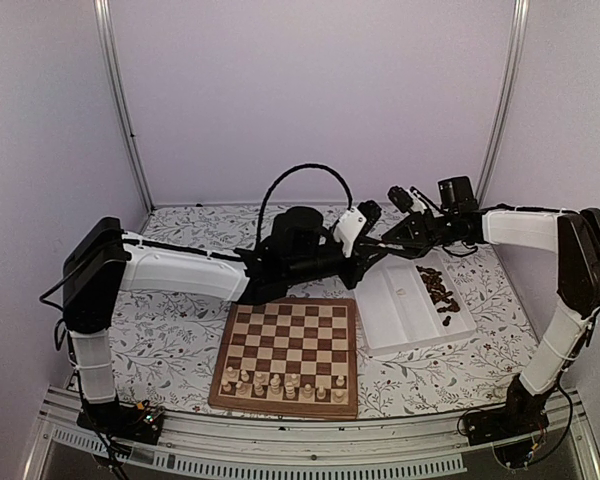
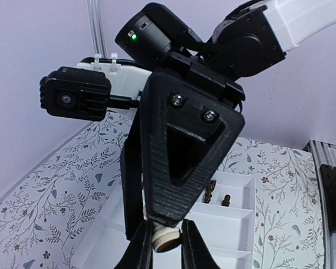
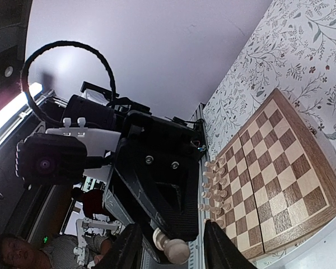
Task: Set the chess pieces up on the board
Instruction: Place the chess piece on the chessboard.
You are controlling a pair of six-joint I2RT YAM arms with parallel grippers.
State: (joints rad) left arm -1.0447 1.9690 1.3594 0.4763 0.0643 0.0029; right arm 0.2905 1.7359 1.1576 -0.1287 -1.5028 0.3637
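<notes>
My two grippers meet in the air over the far end of the tray. My left gripper (image 2: 167, 247) is shut on the base of a pale cream chess piece (image 2: 168, 237). In the right wrist view the same pale piece (image 3: 177, 250) lies between the fingers of my right gripper (image 3: 175, 253), which stands open with a gap on each side of it. From above, the left gripper (image 1: 370, 213) and the right gripper (image 1: 400, 200) face each other. The board (image 1: 298, 330) lies front centre, with several pale pieces (image 1: 280, 383) on its near two rows.
A white three-compartment tray (image 1: 398, 312) lies right of the board, with several dark pieces (image 1: 438, 288) in its right compartment. A black cable (image 1: 302, 175) loops above the left arm. The floral cloth (image 1: 180, 330) covers the table.
</notes>
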